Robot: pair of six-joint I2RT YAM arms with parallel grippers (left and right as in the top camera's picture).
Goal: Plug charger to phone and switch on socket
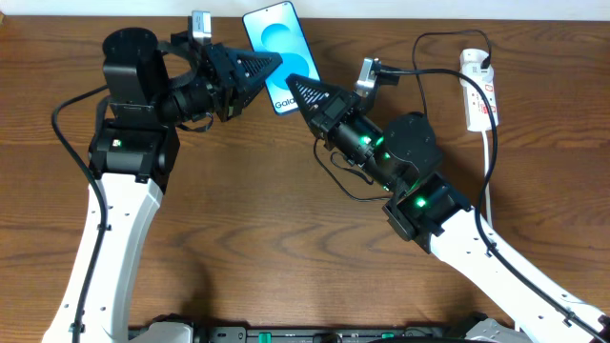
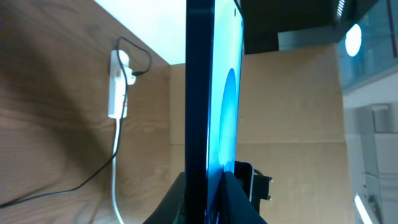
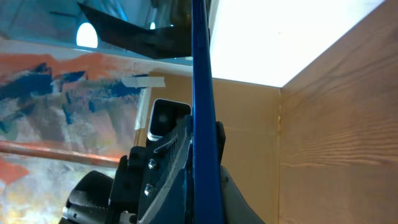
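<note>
The phone [image 1: 276, 43], blue screen up, is held above the wooden table at the back centre. My left gripper [image 1: 274, 63] is shut on its left edge. My right gripper [image 1: 293, 86] is shut on its lower end. In the left wrist view the phone [image 2: 200, 87] stands edge-on between my left gripper's [image 2: 211, 183] closed fingers. In the right wrist view its blue edge [image 3: 202, 93] runs up from my right gripper [image 3: 208, 183]. The white socket [image 1: 479, 90] lies at the far right. The charger's black cable [image 1: 443, 70] loops from it toward the right arm; its plug end is hidden.
The socket's white cord [image 1: 491, 162] trails toward the front along the right side. The socket [image 2: 116, 84] and black cable [image 2: 93, 179] also show at the left of the left wrist view. A pale wall borders the table's [image 1: 238, 219] far edge.
</note>
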